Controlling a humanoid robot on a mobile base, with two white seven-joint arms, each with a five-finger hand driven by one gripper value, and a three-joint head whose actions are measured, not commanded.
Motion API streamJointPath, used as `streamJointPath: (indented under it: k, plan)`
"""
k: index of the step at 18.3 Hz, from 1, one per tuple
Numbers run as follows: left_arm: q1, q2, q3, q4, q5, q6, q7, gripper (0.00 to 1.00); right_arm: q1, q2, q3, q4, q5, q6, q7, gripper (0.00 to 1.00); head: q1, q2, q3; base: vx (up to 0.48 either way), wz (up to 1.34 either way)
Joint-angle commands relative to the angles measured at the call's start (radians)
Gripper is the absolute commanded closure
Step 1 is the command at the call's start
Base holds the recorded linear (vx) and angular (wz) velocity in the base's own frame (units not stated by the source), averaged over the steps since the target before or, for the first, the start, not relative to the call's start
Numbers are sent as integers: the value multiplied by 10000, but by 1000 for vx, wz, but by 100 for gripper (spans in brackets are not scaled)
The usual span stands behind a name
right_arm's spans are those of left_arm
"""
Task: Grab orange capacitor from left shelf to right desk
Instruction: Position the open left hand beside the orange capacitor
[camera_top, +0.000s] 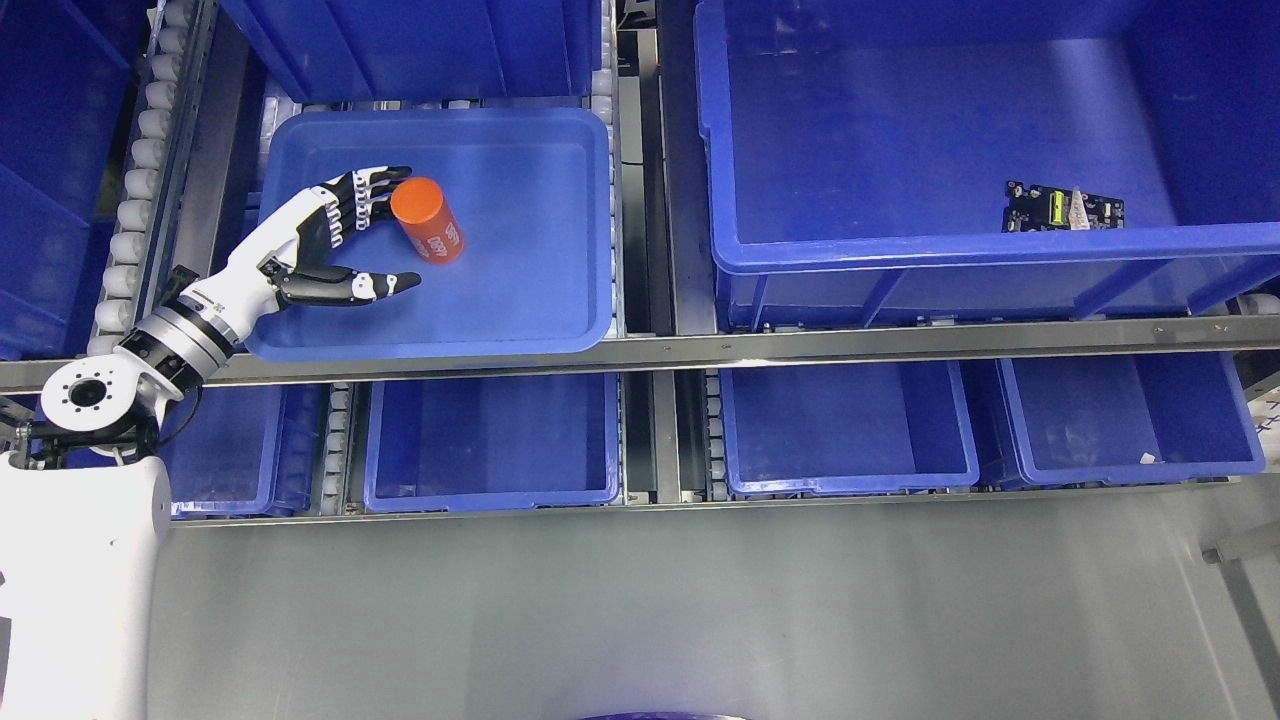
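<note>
An orange cylindrical capacitor with white print stands upright in a shallow blue tray on the shelf's upper level, left of centre. My left hand reaches into the tray from the lower left. Its fingers are spread, with their tips touching or nearly touching the capacitor's top end, and the thumb stretches out below the capacitor, apart from it. The hand is open and holds nothing. No right arm shows in the head view.
A large deep blue bin to the right holds a small black circuit board. A metal rail runs across the shelf front. Lower blue bins sit underneath. A grey floor fills the bottom.
</note>
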Motion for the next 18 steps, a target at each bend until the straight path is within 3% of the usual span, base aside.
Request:
streamJointPath:
  k: [1,11,18]
  plan:
    - [67,84,596,-182,0,-5,-280,26,199,-174,-123,-175,46,6,-5,0,0,0,0,0,0]
    - [251,-54,658,-75,-15,-373,-280,44,199,-174,-123,-175,46,6,-5,0,0,0,0,0,0]
    - [251,-299,887,124,-15,-1246,-280,74,199,-174,-123,-175,46,6,-5,0,0,0,0,0,0]
